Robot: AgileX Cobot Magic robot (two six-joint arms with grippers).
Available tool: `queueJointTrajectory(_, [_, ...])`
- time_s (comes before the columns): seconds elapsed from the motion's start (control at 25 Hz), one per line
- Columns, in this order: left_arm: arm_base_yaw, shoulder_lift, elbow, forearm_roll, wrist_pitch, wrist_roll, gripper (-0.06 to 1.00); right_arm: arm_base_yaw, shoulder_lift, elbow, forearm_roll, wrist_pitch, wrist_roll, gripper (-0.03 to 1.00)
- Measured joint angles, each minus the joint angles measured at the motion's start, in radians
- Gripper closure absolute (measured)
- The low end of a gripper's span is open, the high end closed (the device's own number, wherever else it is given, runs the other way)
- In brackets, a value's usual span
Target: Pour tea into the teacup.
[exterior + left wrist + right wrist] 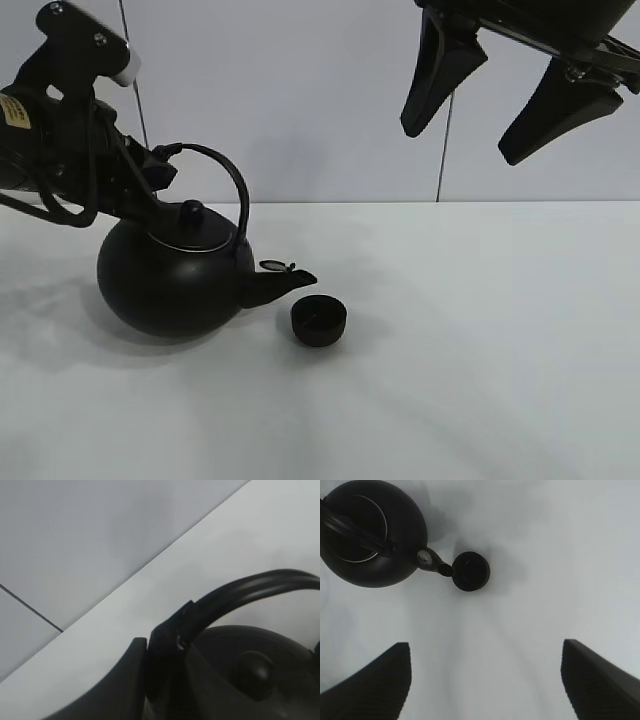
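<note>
The small black teacup [318,320] stands on the white table. The large black kettle [170,280] is just left of it, tilted toward it, with its spout tip [300,277] close above the cup's left rim. No stream of tea shows. My left gripper [155,175] is shut on the kettle's arched handle [250,587]; one finger [127,680] shows on each side of it. My right gripper [460,145] is open and empty, high above the table at the back right. In the right wrist view the kettle [370,535] and the teacup [471,571] lie far below the gripper [486,646].
The white table [480,380] meets a pale panelled wall [330,100] behind. A small flap [272,266] on the spout stands open.
</note>
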Motion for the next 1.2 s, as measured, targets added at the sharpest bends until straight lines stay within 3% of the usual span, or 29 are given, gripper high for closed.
queueJointTrajectory(1.2, [0.0, 0.0, 0.0, -0.001, 0.002, 0.102, 0.82, 0.0, 0.0, 0.0, 0.0, 0.001, 0.0, 0.4])
